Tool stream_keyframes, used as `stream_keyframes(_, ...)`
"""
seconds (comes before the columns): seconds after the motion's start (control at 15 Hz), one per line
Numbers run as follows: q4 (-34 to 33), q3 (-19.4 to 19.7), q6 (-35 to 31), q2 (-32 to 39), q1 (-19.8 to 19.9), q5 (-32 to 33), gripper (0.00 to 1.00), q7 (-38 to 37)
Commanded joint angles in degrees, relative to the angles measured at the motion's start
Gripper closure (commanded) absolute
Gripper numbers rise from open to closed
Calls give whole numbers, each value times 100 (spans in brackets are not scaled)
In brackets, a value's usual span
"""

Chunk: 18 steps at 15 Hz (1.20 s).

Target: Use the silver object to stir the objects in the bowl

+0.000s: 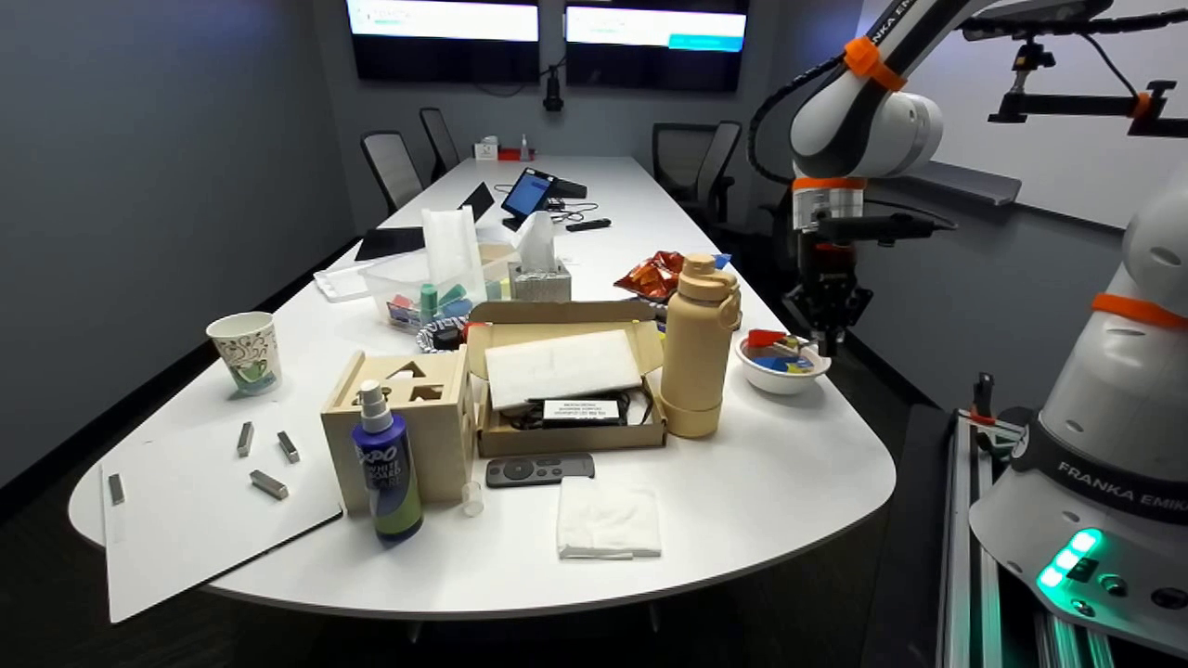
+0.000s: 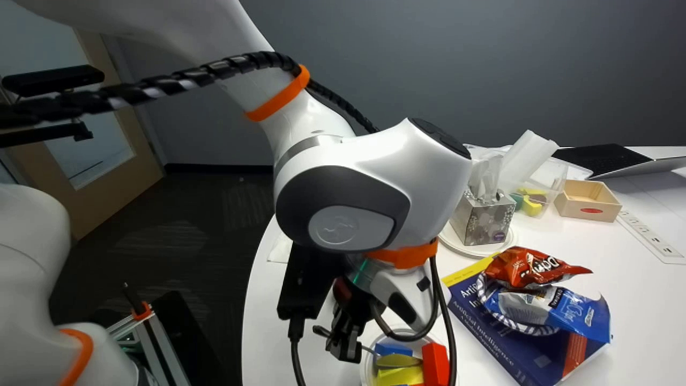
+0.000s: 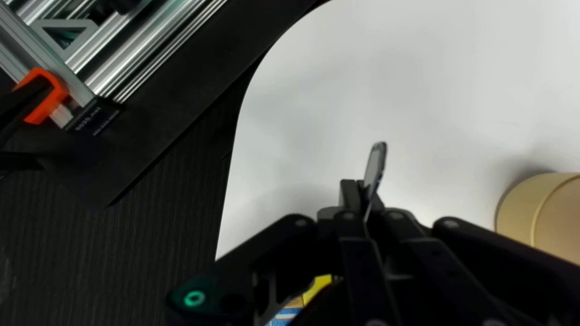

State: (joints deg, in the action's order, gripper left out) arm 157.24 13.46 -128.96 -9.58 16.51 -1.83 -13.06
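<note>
The silver object is a thin spoon-like utensil; its handle end [image 3: 375, 164] sticks up past my fingertips in the wrist view. My gripper [image 3: 360, 194] is shut on the handle. In an exterior view, my gripper [image 2: 345, 348] is at the rim of the white bowl [image 2: 366, 370], and the utensil's head [image 2: 397, 361] lies over the blocks, reflecting yellow. The objects are a red block [image 2: 435, 364], yellow block [image 2: 399, 376] and blue block [image 2: 393, 349]. The bowl [image 1: 780, 380] also shows in an exterior view, below and beside my gripper [image 1: 826, 341]. My fingers hide the bowl in the wrist view.
A tan jug [image 1: 696, 362] stands close beside the bowl; it also shows in the wrist view [image 3: 539, 210]. A book [image 2: 498, 327] with snack bags [image 2: 536, 268] lies behind. An open cardboard box [image 1: 571, 436] and wooden box [image 1: 399, 436] stand farther off. The table edge is near.
</note>
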Motion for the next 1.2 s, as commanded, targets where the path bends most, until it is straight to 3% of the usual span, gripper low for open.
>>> stream_keyframes(0.0, -4, 84, -406, 173, 18, -67, 99, 227)
stream_keyframes(0.67, 8, 184, -846, 715, -18, -244, 99, 638)
stream_keyframes(0.8, 9, 190, -854, 778, -18, -299, 71, 684)
stream_keyframes(1.13, 11, 220, -940, 958, -4, -392, 34, 747)
